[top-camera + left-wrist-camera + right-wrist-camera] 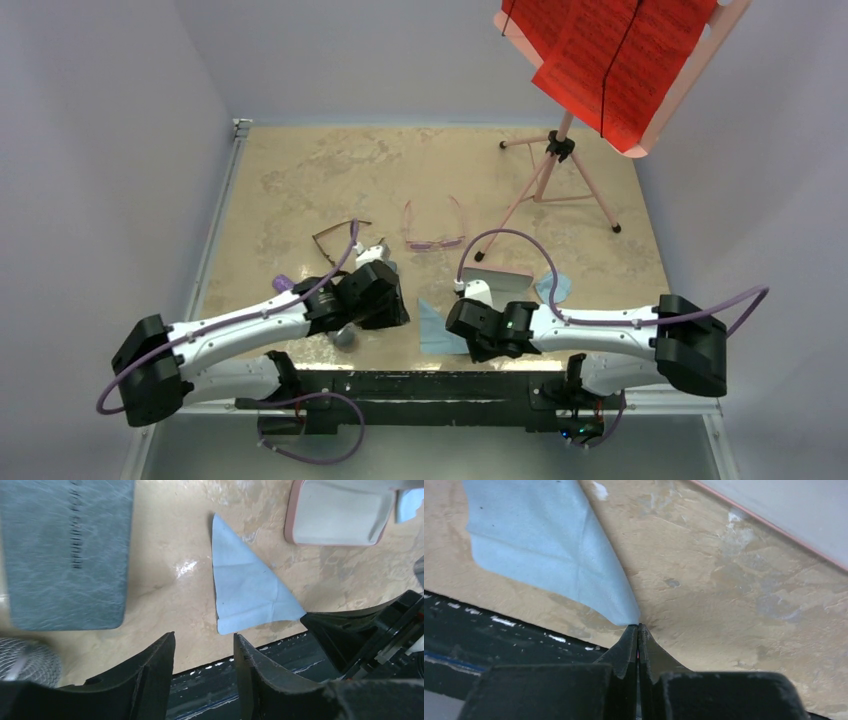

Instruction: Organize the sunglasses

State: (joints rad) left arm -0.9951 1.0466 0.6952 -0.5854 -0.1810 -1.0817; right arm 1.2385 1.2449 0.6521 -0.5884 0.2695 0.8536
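Observation:
The dark brown sunglasses [335, 240] lie on the table just beyond my left arm. The translucent pink-purple sunglasses [435, 228] lie open at mid-table. Neither pair shows in the wrist views. My left gripper [395, 312] is open and empty, low over the table's front edge; in the left wrist view [204, 647] its fingers straddle bare table next to a light blue cloth [245, 590]. My right gripper [462, 325] is shut; in the right wrist view [638, 628] its tips pinch the corner of that light blue cloth [549, 545].
A blue-grey case [65, 555] lies beside the left gripper. An open pink case [340, 512] lies near my right wrist [500, 285], with a second light blue cloth [555, 288] next to it. A pink music stand [560, 150] with red sheets stands at the back right.

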